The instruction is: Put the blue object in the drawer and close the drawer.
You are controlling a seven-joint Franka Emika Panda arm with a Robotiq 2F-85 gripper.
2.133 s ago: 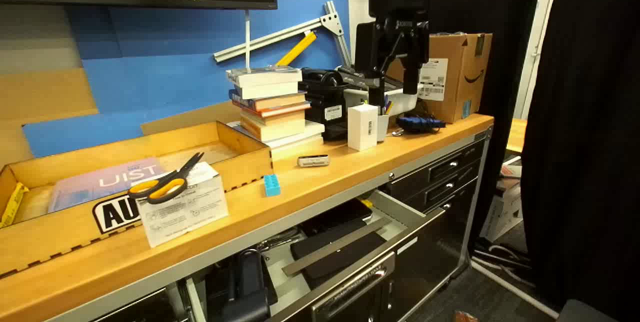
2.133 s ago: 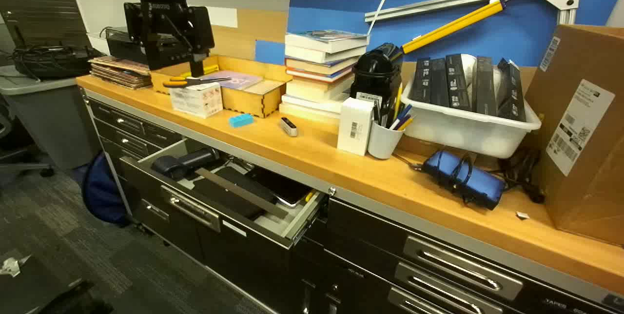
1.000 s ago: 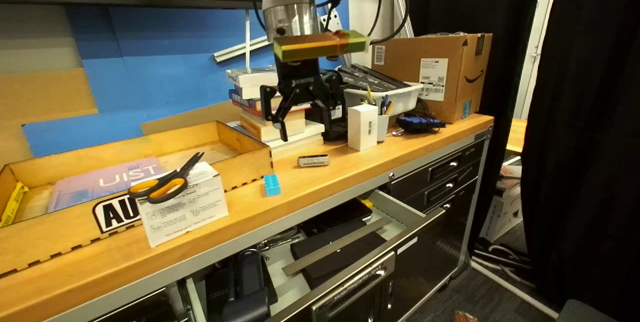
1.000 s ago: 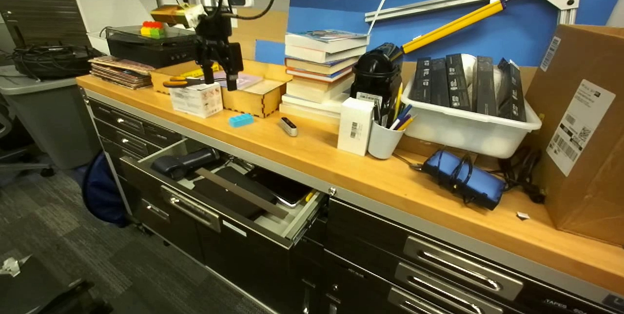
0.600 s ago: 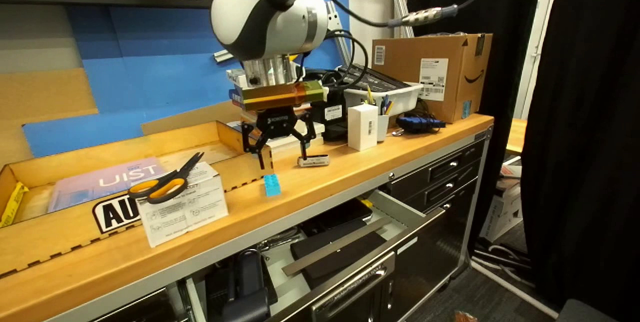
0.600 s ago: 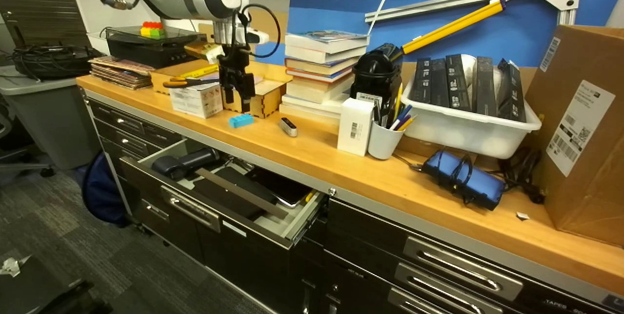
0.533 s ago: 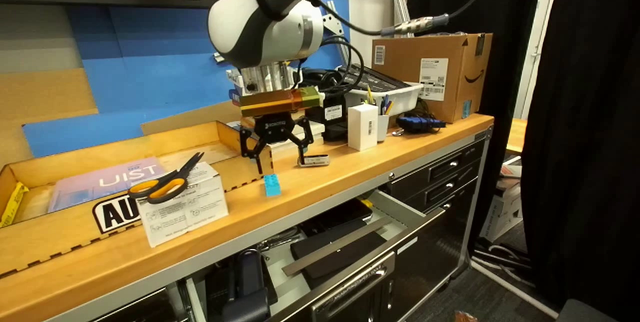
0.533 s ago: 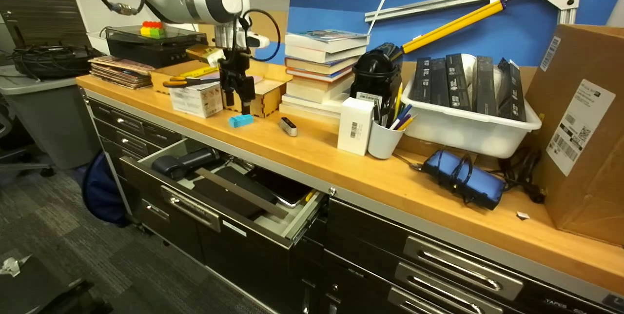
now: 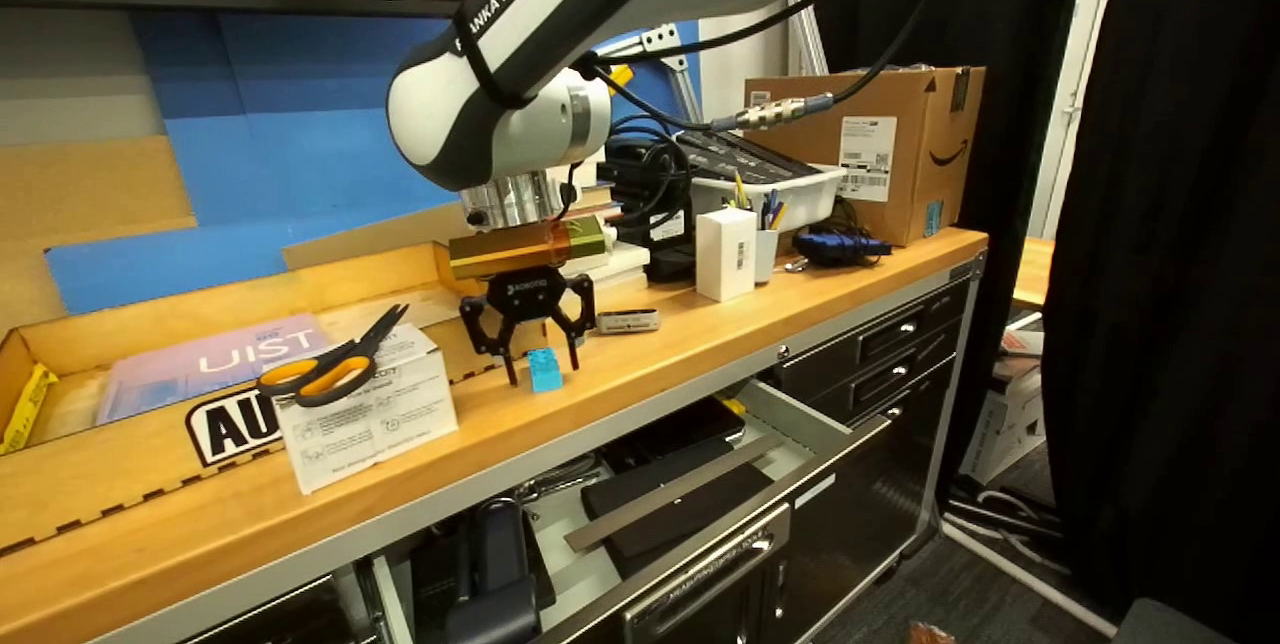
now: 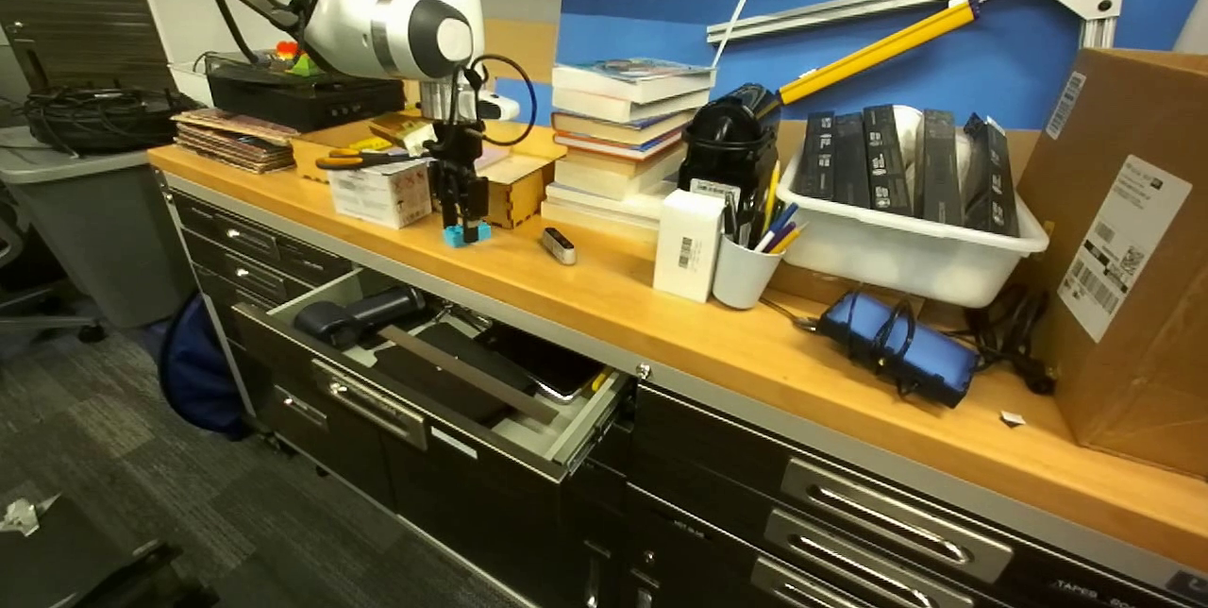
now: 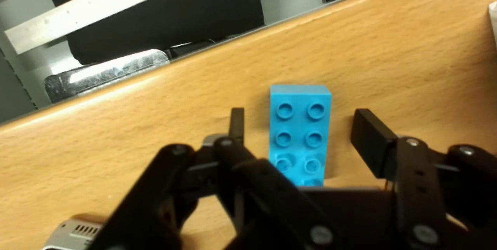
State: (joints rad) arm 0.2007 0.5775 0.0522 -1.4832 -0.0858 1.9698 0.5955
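Note:
The blue object is a light-blue studded toy brick (image 9: 545,374), lying studs up on the wooden bench top; it also shows in an exterior view (image 10: 483,232) and the wrist view (image 11: 299,137). My gripper (image 9: 544,376) is open and low, pointing down around the brick. In the wrist view, the gripper (image 11: 301,129) has one finger on each side of the brick, with a gap to it on both sides. The gripper (image 10: 461,228) partly hides the brick in an exterior view. The black-fronted drawer (image 10: 510,468) below the bench edge is pulled open; it also shows here (image 9: 708,574).
The drawer holds a metal ruler (image 10: 472,377), a dark handheld tool (image 10: 354,315) and flat black items. A white box (image 9: 365,424) with scissors (image 9: 340,369) stands beside the brick. A small grey device (image 9: 627,321), stacked books (image 10: 623,117) and a wooden tray (image 9: 490,324) are nearby.
My arm has swung in over the bench and come down, so the open fingers now stand on both sides of the brick. The brick and drawer have not moved.

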